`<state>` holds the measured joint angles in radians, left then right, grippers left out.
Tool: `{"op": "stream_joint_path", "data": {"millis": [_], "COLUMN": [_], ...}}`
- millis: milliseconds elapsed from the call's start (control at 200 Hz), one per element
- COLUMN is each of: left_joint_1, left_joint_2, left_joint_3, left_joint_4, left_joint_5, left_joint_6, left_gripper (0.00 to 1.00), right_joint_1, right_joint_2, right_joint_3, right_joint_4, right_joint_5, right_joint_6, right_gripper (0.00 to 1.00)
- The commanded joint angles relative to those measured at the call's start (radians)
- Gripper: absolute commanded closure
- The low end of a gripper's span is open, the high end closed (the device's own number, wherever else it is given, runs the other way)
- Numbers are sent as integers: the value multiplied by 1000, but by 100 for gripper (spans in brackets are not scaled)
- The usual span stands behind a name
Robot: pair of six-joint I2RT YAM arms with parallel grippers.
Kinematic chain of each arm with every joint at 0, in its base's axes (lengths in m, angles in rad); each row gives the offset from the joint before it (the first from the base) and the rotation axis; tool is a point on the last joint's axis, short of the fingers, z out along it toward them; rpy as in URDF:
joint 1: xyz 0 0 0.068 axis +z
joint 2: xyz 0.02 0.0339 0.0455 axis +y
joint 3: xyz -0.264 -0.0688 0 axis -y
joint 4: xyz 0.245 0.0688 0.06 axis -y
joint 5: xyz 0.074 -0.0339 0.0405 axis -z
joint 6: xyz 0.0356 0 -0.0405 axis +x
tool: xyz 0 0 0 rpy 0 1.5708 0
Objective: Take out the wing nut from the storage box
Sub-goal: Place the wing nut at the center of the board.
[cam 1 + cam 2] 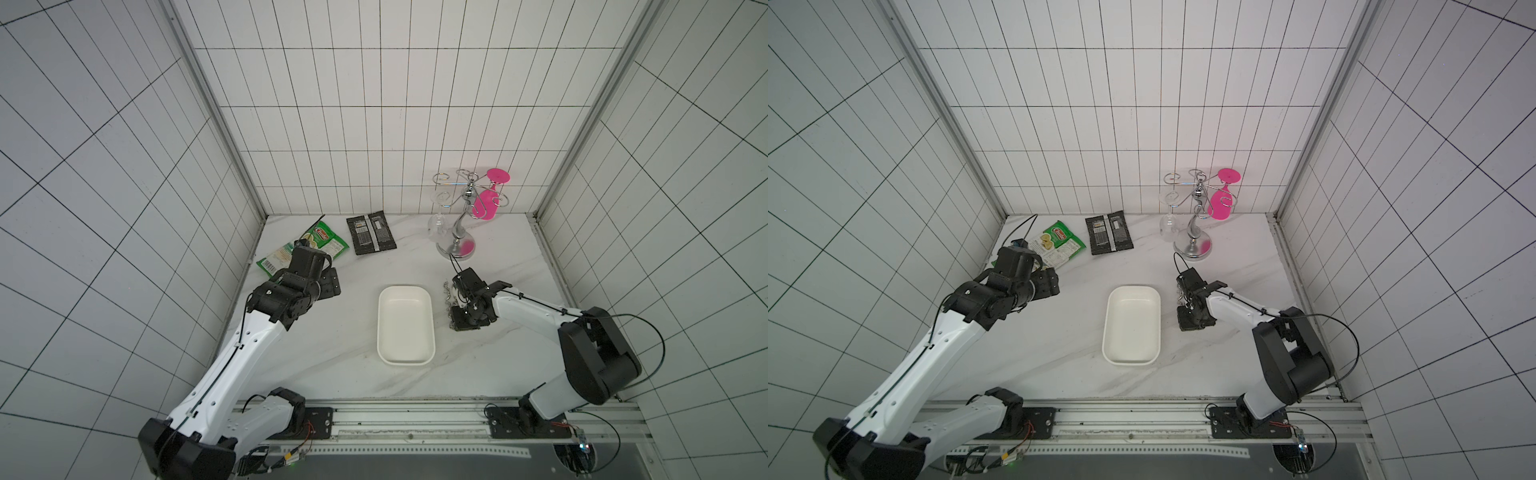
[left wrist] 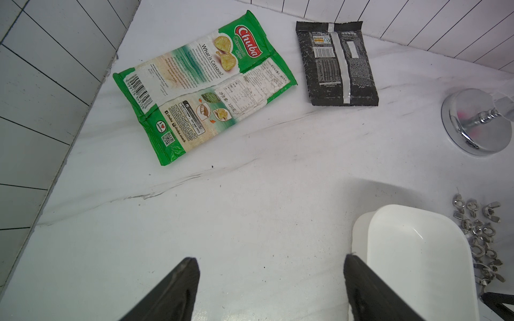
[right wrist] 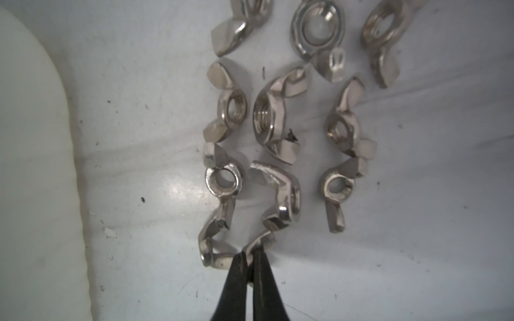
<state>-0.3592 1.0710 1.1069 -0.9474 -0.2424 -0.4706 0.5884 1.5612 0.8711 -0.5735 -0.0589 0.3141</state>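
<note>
Right gripper — closed tight — pinches wing nut (by wing).

White storage box, shiny silver wing nuts, white table veined grey, green snack packet with red logo, black packet with a silver strip, pink glass, black fingers

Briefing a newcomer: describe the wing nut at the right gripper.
Find the shallow white plastic storage box; silver metal wing nuts cluster beside it, toward the right arm. At the cluster's robot-side end, one wing nut alone is pinched by its wing in the black right gripper.
</note>
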Motion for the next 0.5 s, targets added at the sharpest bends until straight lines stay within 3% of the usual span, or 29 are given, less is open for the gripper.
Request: {"op": "stream_joint_path", "data": {"millis": [0,380,495], "left_joint_1": [-1,-1,-1], "left_joint_2": [-3,-9,-4], "left_joint_3": [18,19,21], "left_joint_4": [-6,-10,-3], "left_joint_5": [-7,-11,-7], "left_joint_6": [0,-1,-1], "left_gripper": [15,15,15], "right_joint_1": [-9,-8,-8], "right_joint_2": [18,-52,-125], "right_joint_3": [-11,21,58], "right_joint_4": [12,-40,-94], "right_joint_5": [-2,16,32], "right_joint_6": [-8,-4,-14], "right_gripper": [91,75,65]}}
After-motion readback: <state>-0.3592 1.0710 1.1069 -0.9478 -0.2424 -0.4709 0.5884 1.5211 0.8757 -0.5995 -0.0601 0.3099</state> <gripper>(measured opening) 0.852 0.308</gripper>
